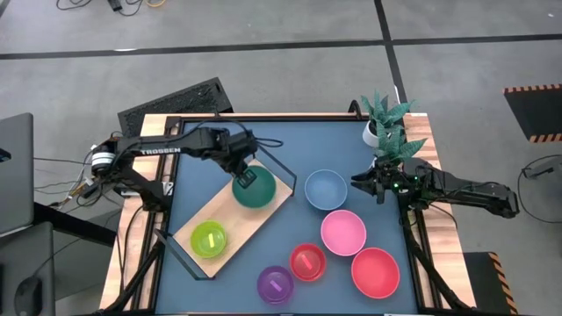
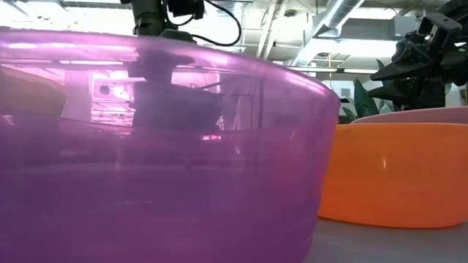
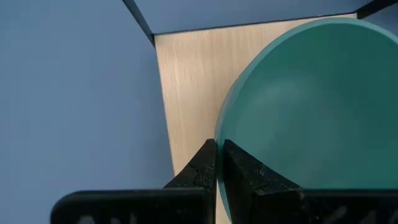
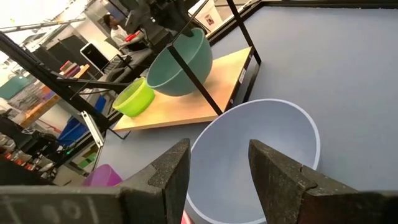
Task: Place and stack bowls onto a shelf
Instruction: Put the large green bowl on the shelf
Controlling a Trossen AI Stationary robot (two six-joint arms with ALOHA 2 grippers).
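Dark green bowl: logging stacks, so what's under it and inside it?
The dark green bowl is over the shelf, rim pinched by the left gripper. Inside looks empty; its underside is hidden.

Overhead view evenly lit, diffuse, only soft short shadows under the bowls on the blue tabletop (image 1: 290, 149); no glare. Low view is backlit: ceiling lights blown out at top centre, and the purple bowl (image 2: 153, 146) filling the left of the frame is out of focus, translucent, with pink glow and smeared reflections through it. The orange-looking bowl (image 2: 398, 175) at right is soft too. Left wrist view is sharp on the wooden shelf (image 3: 186, 81); the dark green bowl (image 3: 317, 106) shows a smooth sheen. Right wrist view has bright windows at upper left, mild edge bending.
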